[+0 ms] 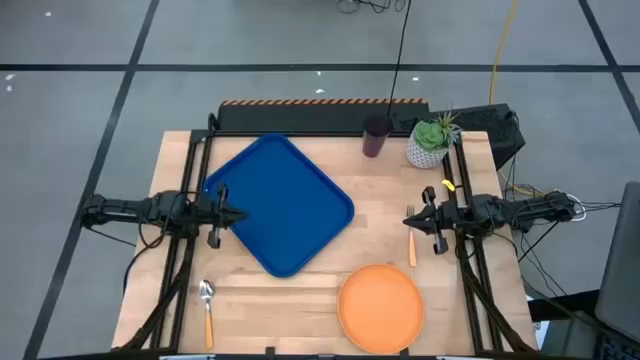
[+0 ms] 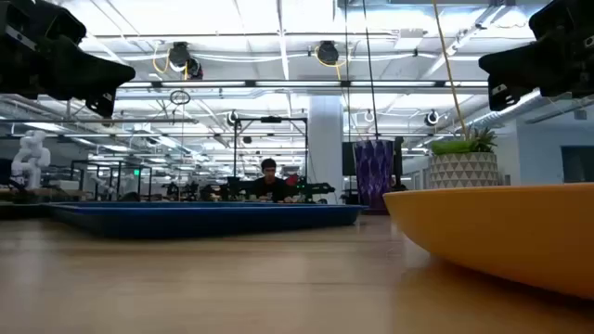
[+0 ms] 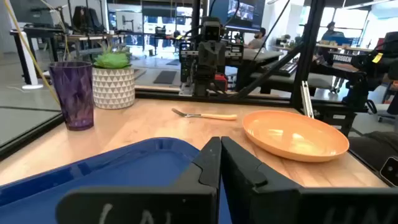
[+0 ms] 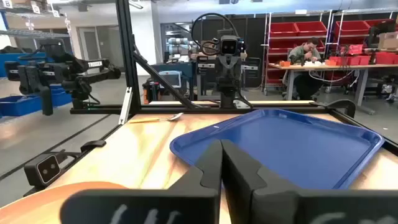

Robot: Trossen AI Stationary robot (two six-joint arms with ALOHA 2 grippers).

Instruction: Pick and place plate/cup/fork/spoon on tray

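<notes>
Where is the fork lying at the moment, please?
In the high view the fork lies flat on the table's right side, just above the plate and right beside the right end effector, well clear of the tray.

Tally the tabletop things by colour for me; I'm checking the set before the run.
Orange: 3, namely plate, fork, spoon
Blue: 1, tray
Purple: 1, cup
White and green: 1, potted succulent
Total: 6

You see the left gripper (image 3: 220, 163) closed above the tray (image 3: 106, 171); beyond lie the plate (image 3: 294, 134) and the fork (image 3: 204, 115), with the cup (image 3: 72, 94) beside a potted succulent (image 3: 113, 79)
</notes>
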